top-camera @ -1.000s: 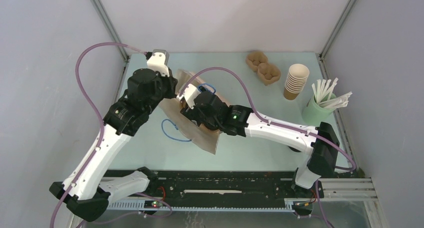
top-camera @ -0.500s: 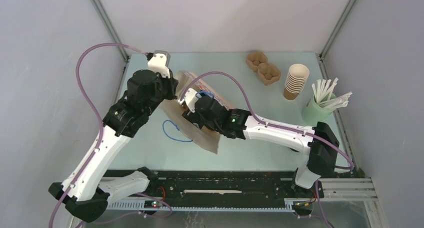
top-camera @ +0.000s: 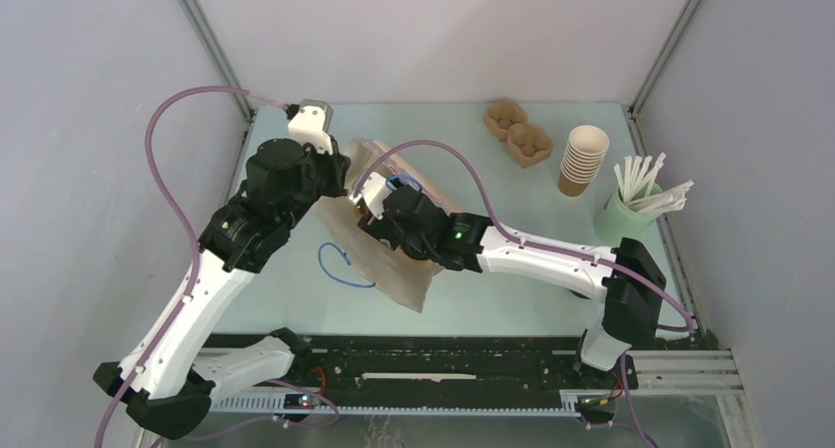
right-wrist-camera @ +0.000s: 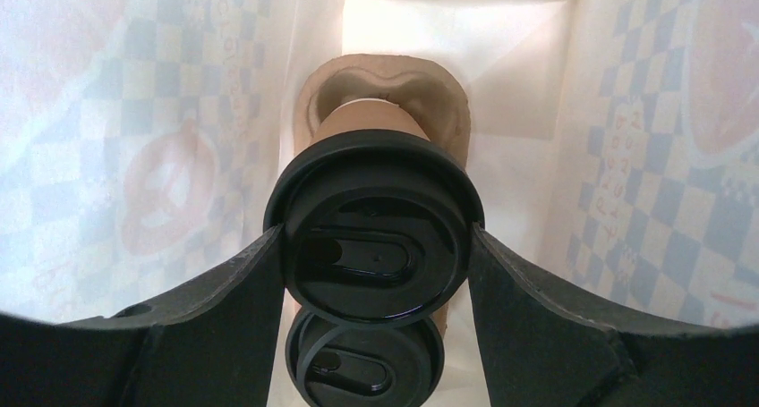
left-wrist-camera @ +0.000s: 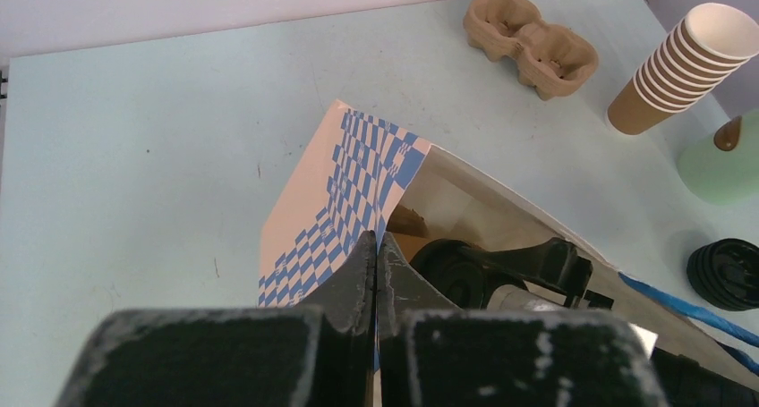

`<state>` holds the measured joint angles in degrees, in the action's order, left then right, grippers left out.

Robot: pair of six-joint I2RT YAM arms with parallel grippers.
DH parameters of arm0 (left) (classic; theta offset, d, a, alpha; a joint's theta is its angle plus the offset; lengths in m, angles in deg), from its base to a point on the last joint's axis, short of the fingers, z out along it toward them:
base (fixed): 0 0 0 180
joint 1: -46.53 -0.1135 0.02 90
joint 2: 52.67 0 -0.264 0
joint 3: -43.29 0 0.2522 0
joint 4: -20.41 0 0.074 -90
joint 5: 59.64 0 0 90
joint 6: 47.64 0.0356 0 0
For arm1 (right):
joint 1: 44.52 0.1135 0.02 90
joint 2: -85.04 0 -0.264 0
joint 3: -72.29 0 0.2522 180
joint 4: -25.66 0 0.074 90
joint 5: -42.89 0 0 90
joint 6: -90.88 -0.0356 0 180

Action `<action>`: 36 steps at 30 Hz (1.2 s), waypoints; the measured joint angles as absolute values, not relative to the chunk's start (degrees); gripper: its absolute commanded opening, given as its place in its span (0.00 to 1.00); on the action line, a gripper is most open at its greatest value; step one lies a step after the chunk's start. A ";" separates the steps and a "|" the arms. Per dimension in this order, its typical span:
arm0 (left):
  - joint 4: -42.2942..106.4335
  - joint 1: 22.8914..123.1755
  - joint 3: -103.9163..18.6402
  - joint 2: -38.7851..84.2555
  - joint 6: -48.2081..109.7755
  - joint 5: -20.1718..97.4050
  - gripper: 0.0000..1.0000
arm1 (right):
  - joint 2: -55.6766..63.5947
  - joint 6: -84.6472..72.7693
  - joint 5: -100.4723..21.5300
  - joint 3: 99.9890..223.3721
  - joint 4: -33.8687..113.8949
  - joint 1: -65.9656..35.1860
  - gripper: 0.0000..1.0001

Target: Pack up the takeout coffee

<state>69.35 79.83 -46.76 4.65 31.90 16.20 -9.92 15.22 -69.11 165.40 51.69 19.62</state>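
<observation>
The right wrist view looks down into a paper bag (right-wrist-camera: 618, 156). Two takeout coffee cups with black lids stand there in a moulded pulp carrier (right-wrist-camera: 385, 72). My right gripper (right-wrist-camera: 376, 237) holds the farther cup (right-wrist-camera: 374, 188), its fingers pressing both sides of the lid. The nearer cup (right-wrist-camera: 365, 362) sits just below it, untouched. My left gripper (left-wrist-camera: 376, 246) is shut on the blue-checked rim of the bag (left-wrist-camera: 358, 174) and holds the mouth open. From above, the bag (top-camera: 394, 271) lies tilted between both arms, hiding the cups.
An empty pulp carrier (top-camera: 519, 133) lies at the back. To its right are a stack of lidless brown cups (top-camera: 583, 158) and a green cup of straws (top-camera: 630, 207). Loose black lids (left-wrist-camera: 727, 273) sit right of the bag. A blue bag handle (top-camera: 340, 266) trails on the table.
My right arm has moved down a little. The bag and its blue handle have shifted slightly toward the near edge. Both grips are unchanged.
</observation>
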 measured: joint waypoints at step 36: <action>72.24 79.22 -48.36 6.44 31.77 11.15 0.00 | -22.14 15.55 -73.85 178.25 60.19 18.99 0.09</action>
